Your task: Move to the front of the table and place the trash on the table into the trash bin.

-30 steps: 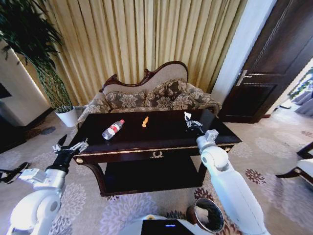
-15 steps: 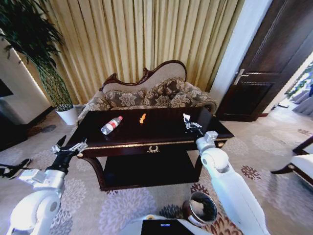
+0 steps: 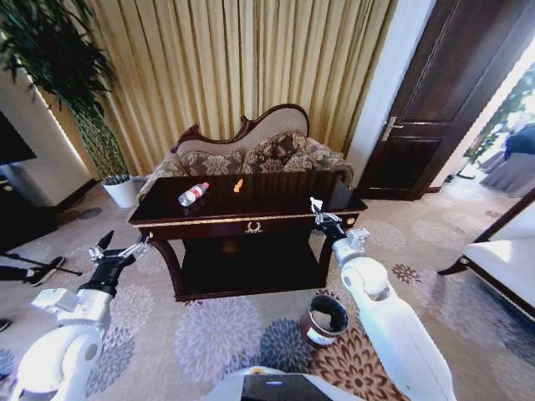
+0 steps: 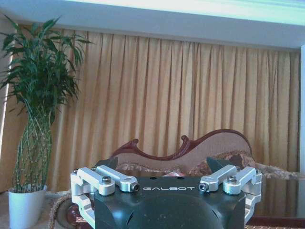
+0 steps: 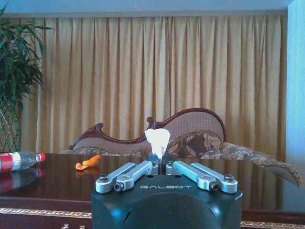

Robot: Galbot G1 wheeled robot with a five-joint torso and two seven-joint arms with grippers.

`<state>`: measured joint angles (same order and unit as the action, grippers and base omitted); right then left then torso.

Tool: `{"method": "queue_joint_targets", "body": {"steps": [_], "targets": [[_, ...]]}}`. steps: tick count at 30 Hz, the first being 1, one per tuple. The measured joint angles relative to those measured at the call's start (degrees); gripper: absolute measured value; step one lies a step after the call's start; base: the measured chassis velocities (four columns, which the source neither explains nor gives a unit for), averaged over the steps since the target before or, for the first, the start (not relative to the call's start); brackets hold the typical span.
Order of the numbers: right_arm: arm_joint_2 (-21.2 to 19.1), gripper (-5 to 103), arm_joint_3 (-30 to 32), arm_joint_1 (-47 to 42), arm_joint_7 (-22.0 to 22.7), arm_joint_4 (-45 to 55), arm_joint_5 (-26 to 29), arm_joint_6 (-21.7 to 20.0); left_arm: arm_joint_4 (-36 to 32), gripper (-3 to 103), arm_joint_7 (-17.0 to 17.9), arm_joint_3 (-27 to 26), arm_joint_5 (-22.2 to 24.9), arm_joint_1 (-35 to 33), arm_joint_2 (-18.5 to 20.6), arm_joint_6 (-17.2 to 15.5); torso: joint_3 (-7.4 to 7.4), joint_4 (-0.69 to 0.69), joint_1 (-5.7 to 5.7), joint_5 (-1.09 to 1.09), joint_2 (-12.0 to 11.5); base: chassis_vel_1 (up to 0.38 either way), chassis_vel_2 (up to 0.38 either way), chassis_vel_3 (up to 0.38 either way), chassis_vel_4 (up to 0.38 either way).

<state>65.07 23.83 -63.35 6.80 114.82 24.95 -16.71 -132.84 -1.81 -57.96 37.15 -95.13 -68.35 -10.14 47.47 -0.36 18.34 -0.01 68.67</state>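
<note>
Table (image 3: 209, 219) stands long side to the robot, sofa (image 3: 251, 154) right behind it. Bottle (image 3: 193, 194) lies on its side near the table's left end, long axis slanted, red cap toward the sofa and to the right. Small orange piece (image 3: 237, 185) lies near the back edge just right of the bottle, apart from it, long axis roughly front to back.

Right gripper (image 3: 318, 213) sits over the table's front right corner, fingers (image 5: 153, 167) pinched together on a crumpled white scrap (image 5: 157, 139) that sticks upright out of the tips. Left gripper (image 3: 117, 249) hangs off the table's left end over carpet, jaws spread wide, holding nothing.

Trash bin (image 3: 323, 319) stands upright on the carpet in front of the table's right end, beside the right arm. Open carpet in front of the table and at both ends.
</note>
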Motion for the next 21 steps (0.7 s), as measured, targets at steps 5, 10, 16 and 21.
{"method": "queue_joint_targets", "body": {"steps": [5, 10, 16, 21], "targets": [[0.9, 7, 0.5, -2.0, 0.0, -2.5, -2.4, 0.3, 0.1, 100, -0.1, -0.1, 0.3, 0.0, -0.1, 0.1, 0.02, 0.0, 0.02, 0.0, 0.0, 0.01, -0.011, -0.007, 0.015], [2.7, 4, 1.8, -5.8, 0.0, -7.8, -5.3, 1.4, 0.2, 100, -0.3, -0.6, 0.8, 0.1, -0.3, 0.1, 0.04, -0.02, 0.08, 0.01, -0.1, 0.0, 0.0, 0.0, 0.0], [5.7, 0, 2.9, -9.9, 0.0, -17.1, -6.7, 3.5, 0.6, 100, -0.5, -1.4, 1.7, 0.6, -0.2, 0.1, 0.01, -0.03, 0.03, 0.0, 0.0, -0.004, 0.009, 0.002, -0.004], [6.2, 0, 2.0, -9.0, 0.0, -27.1, -8.2, 5.2, 0.9, 100, -0.6, -1.2, 1.7, 1.1, -0.3, 0.2, 0.01, 0.0, 0.03, 0.01, 0.0, 0.0, 0.0, 0.0, 0.0]]}}
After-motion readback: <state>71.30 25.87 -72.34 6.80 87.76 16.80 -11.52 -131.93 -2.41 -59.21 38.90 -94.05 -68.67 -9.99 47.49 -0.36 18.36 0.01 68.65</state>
